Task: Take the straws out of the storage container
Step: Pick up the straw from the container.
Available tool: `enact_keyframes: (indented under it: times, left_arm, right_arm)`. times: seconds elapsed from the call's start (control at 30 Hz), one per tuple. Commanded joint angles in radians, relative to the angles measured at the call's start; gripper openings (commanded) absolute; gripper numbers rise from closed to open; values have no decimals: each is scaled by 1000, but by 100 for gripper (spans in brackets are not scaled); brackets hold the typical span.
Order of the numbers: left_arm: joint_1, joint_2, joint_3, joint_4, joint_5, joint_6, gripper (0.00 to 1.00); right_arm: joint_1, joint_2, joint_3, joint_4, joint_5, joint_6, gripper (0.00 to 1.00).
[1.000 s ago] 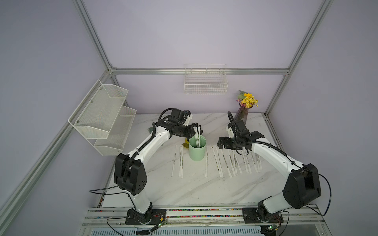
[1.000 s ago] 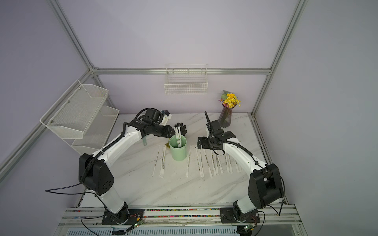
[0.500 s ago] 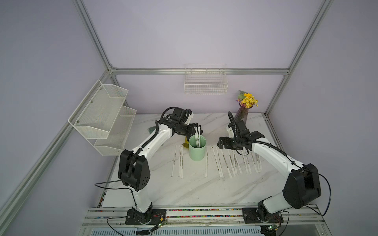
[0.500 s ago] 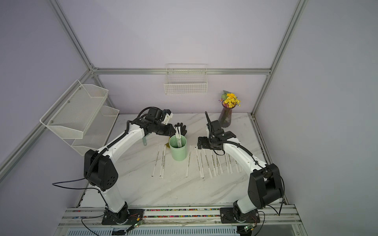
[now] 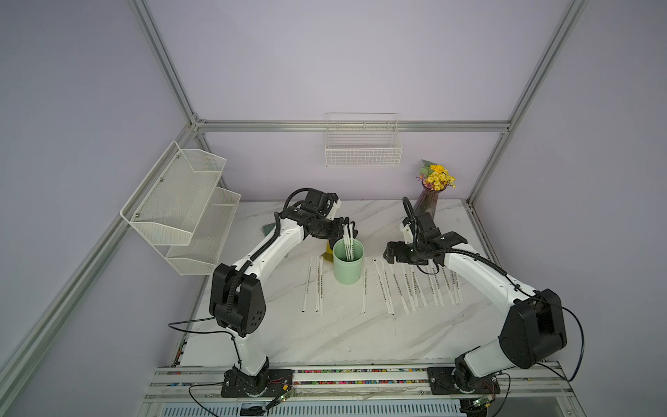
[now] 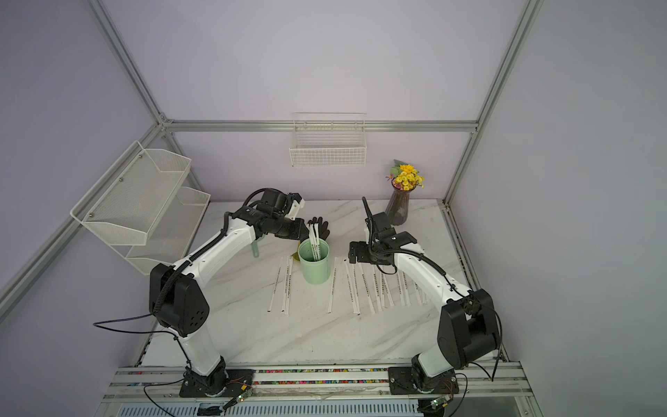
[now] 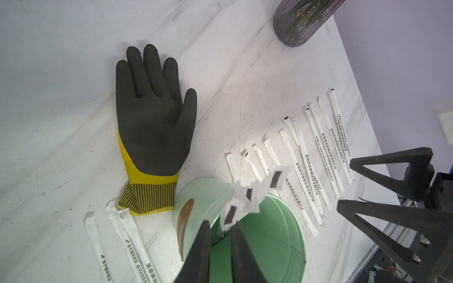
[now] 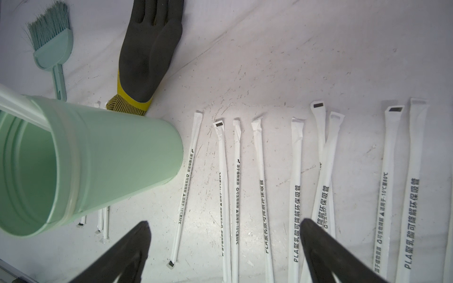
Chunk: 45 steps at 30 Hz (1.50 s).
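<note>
The left jaws stand nearly closed over the cup (image 5: 347, 268), their fingertips (image 7: 203, 235) on either side of the paper top of one of the straws (image 7: 247, 196) that remain upright in it. We cannot tell whether they pinch it yet. The right jaws gape wide and hold nothing, hanging above a row of straws lying flat on the surface (image 5: 325, 335), which is white marble.

Three more straws lie on the left arm's side of the cup. A black and yellow glove (image 7: 154, 117) lies just behind the cup, and a small green brush (image 8: 52, 41) lies to the left of it. A vase of yellow flowers (image 5: 427, 202) stands in the far corner. Lilac walls in a metal frame carry a wire basket (image 5: 362, 151) and a mesh rack (image 5: 180, 205).

Compared with a second ago, the left arm's big black joint (image 5: 238, 299) has shifted slightly toward the cup. The right arm and the laid-out straws have not moved.
</note>
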Motion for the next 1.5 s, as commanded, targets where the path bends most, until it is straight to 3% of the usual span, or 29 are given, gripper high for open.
enact_keyframes:
  times: [0.0,0.83,1.47]
  left_arm:
    - [-2,7,33,-4,-20,1,18]
    - [-17,53,71,-5,8,-1,18]
    - [-21,0,71,-9,7,1,8]
  right_arm:
    - [-3,1,-8,15,-5,-9,97]
    - [-4,7,-18,15,-10,-11,97]
    - [-6,11,-20,22,-23,-12,97]
